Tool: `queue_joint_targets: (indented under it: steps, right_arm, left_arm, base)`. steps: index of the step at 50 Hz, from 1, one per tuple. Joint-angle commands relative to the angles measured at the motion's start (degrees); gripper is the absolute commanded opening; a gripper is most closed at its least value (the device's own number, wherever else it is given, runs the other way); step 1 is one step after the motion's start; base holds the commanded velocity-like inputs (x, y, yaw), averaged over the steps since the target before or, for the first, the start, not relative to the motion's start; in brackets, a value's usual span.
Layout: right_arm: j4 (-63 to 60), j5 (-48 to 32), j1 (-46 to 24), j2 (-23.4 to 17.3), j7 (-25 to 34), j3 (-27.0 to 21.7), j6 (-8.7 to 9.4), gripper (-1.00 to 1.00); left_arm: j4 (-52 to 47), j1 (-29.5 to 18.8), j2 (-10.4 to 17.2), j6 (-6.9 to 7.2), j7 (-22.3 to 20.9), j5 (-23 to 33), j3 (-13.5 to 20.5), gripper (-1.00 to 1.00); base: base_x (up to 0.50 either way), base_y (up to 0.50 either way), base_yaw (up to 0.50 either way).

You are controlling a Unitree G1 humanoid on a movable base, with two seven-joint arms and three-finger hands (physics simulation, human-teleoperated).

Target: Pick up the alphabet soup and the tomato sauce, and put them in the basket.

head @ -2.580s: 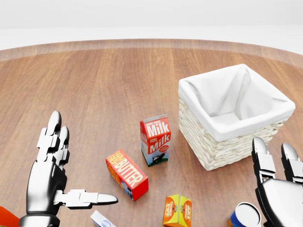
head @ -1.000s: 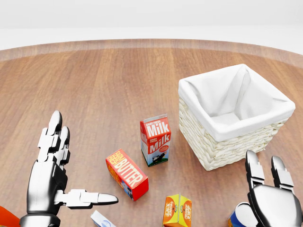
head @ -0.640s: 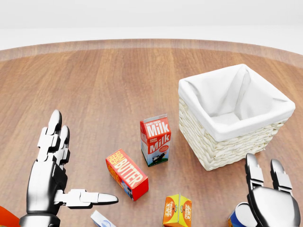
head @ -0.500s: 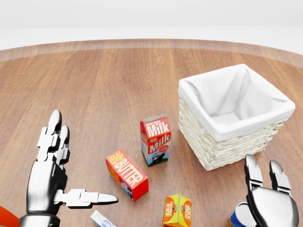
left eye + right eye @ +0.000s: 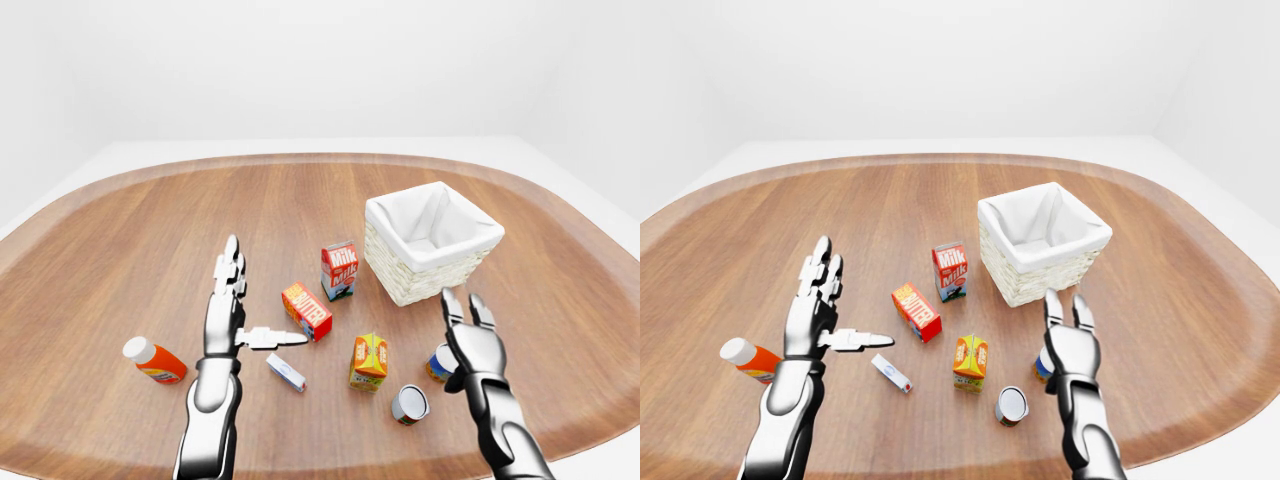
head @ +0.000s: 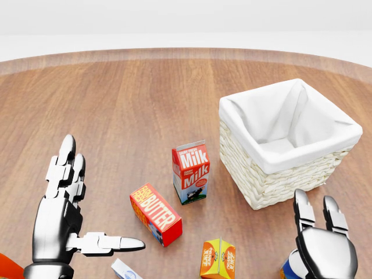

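On the wooden table (image 5: pixel 150 230), toward the right of the left-eye view, sits the wicker basket (image 5: pixel 432 244) w/ white cloth lining, upright. Just left of it stands a milk carton (image 5: pixel 339 270); a butter box (image 5: pixel 307 311) lies lower left of that. Below those is an orange juice carton (image 5: pixel 369 361), upright, w/ a small white-and-blue packet (image 5: pixel 286 372) lying flat to its left. At far left lies an orange bottle (image 5: pixel 155 361) w/ white cap, on its side.

Two cans sit near the bottom right of the left-eye view. One w/ a blue label (image 5: pixel 439 363) stands just beside the right hand (image 5: pixel 475 349), partly hidden behind it. Other can (image 5: pixel 409 404) is lower left of it, upright, its pale top seen from above. Labels too small to tell which is the alphabet soup and which the tomato sauce. Both lie outside the basket, well apart from it.

Right hand is spread, fingers (image 6: pixel 303 211) pointing up, hovering over the blue-label can; contact can't be told. Left hand (image 5: pixel 225 318) is also spread, fingers up and thumb stuck out toward the butter box, holding nothing.
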Motion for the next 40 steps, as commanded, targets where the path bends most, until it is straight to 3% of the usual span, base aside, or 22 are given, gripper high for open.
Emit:
queue_joint_targets:
  steps: [1,40]
  right_arm:
    - [4.28,0.41,-1.22,-0.17,-1.44,0.92,0.13,1.0]
    - [17.49,3.66,-4.6,-1.54,-8.44,4.11,-0.45,1.0]
  left_arm:
    - [-0.19,-0.01,-0.01,0.0,0.12,-0.14,0.09,1.0]
    - [-0.19,-0.01,-0.01,0.0,0.13,-0.13,0.09,1.0]
  base:
    - [0.0,0.0,0.0]
    - [0.0,0.0,0.0]
